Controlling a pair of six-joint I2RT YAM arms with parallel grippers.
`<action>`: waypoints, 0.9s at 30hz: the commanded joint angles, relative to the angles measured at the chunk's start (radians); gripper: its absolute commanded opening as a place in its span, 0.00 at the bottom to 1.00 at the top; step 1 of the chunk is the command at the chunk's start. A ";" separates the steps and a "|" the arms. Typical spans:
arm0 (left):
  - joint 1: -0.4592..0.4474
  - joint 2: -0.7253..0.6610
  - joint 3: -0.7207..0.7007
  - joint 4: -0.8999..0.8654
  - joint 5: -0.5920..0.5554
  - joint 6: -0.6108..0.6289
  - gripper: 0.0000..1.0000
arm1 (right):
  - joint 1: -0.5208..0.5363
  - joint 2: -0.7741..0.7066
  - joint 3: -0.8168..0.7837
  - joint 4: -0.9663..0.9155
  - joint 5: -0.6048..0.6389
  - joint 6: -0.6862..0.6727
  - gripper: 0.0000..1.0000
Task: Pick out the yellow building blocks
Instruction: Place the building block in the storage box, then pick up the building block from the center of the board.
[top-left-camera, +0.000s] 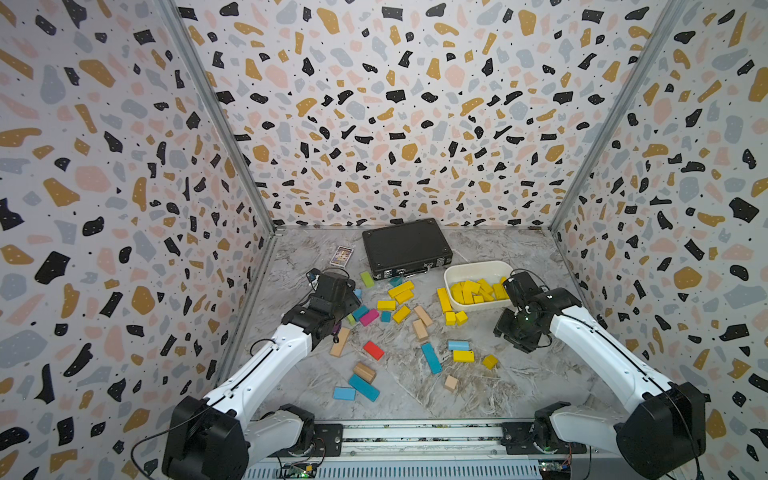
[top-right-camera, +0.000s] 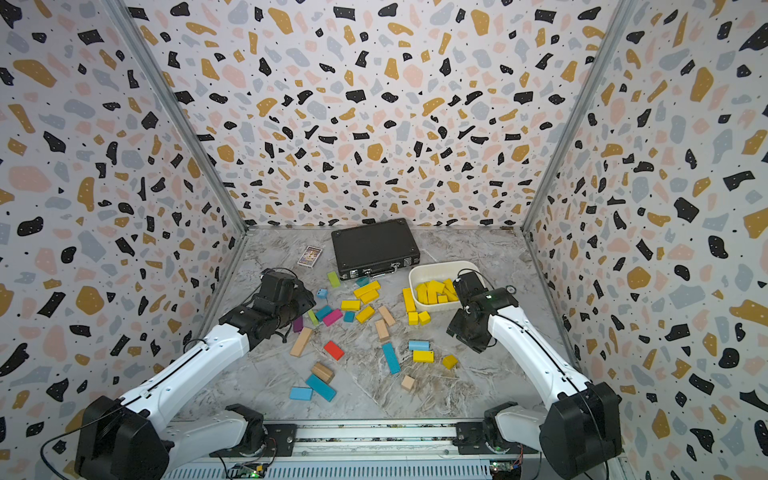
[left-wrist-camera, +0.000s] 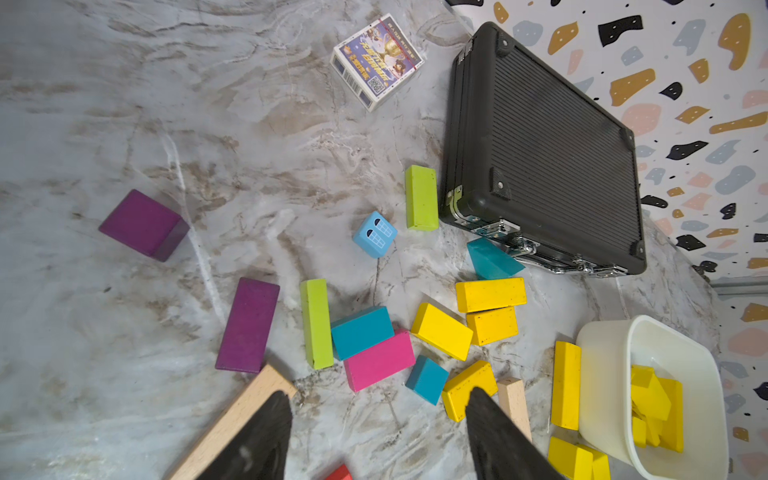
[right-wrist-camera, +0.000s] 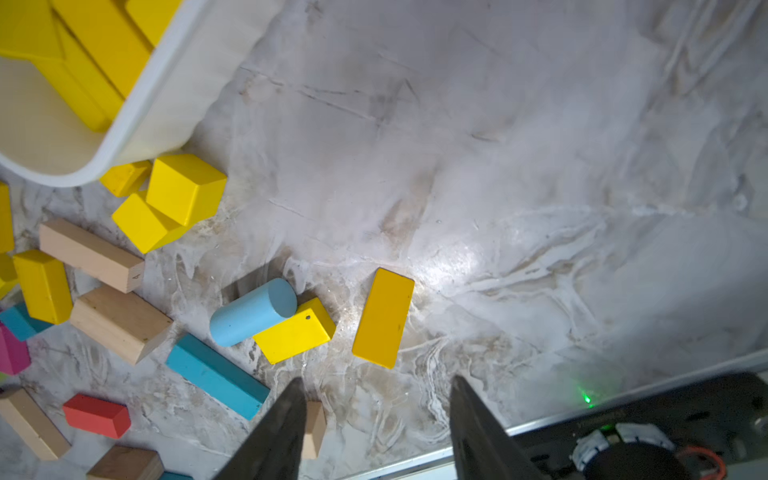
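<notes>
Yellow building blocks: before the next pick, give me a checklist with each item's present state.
1. Jaws of the right end effector open, nothing held: ok.
2. Same for the left end effector: ok.
3. Access to the flat yellow block ahead of the right end effector: ok, free on all sides.
4. Access to the neighbouring yellow block: not ok, the light blue cylinder lies against it.
5. Room in the white bin: ok.
6. Only yellow pieces in the bin: ok.
</notes>
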 joint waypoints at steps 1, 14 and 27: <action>0.005 -0.017 0.037 -0.006 0.017 0.008 0.67 | 0.006 0.046 -0.034 -0.040 -0.059 0.155 0.58; 0.005 -0.113 -0.019 -0.028 -0.013 -0.010 0.67 | 0.051 0.200 -0.104 0.094 -0.141 0.204 0.61; 0.005 -0.106 -0.013 -0.025 -0.007 -0.019 0.67 | 0.051 0.246 -0.182 0.214 -0.168 0.259 0.49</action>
